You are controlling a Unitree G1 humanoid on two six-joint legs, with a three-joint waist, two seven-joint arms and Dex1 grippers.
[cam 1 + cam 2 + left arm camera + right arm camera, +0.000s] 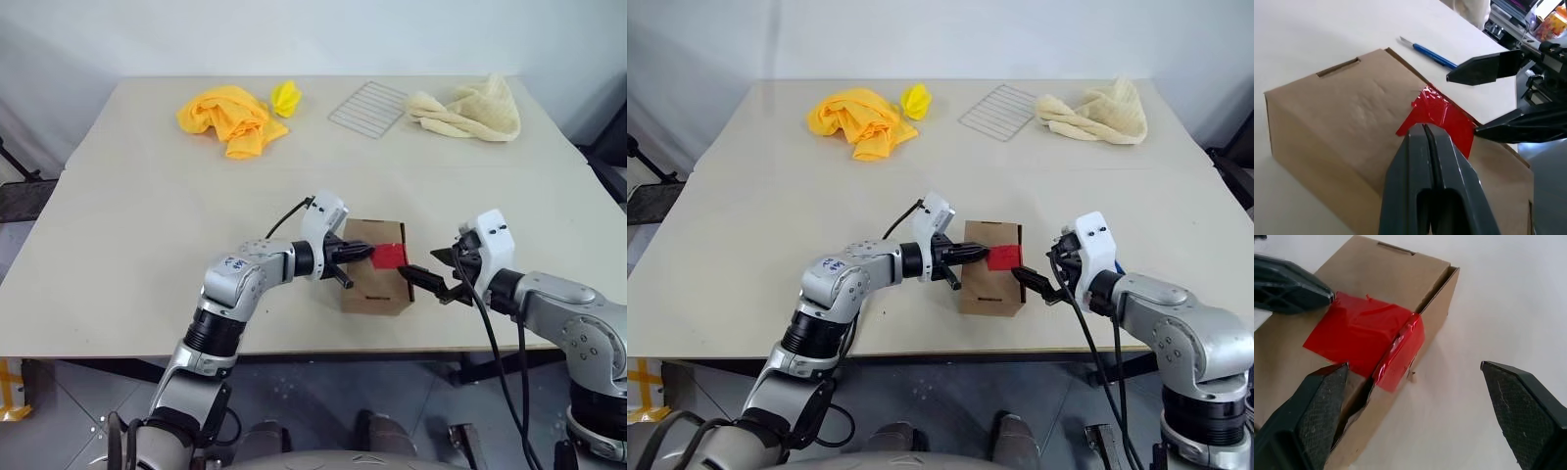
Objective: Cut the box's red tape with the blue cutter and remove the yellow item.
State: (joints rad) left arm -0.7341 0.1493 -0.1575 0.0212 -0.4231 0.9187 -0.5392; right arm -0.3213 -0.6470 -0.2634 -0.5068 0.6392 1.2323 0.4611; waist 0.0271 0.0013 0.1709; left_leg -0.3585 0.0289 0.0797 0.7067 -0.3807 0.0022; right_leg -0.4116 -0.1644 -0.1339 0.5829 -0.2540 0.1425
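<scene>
The box (375,266) is lying flat on the surface (147,225), near the middle of the front edge, lid flaps down, so nothing inside is showing. The flap seam on the right side is gaping slightly in the right wrist view. The red tape (390,256) is sitting on the box top toward its right edge, folding over that edge and down the side wall; it is looking wrinkled and cut through along the edge seam.

The left gripper (364,252) is reaching in from the left, its jaws pressed together with nothing between them, tips resting over the box top right at the tape's left margin. Whether they are actually touching the tape I cannot tell. The right gripper (431,279) is coming in from the right, jaws spread wide apart, empty. One finger (1308,416) is lying at the taped corner of the box, the other hanging out over bare surface beside the box, so the taped edge is sitting just inside the open gap.

The blue cutter (1431,53) is lying loose on the surface beyond the box, blade tip pointing away from the right gripper, apart from both jaws.

Along the far edge: an orange cloth (231,117) with a small yellow item (285,97) just beside it, a wire rack (369,109) in the middle, a cream towel (470,113) toward the far right corner.
</scene>
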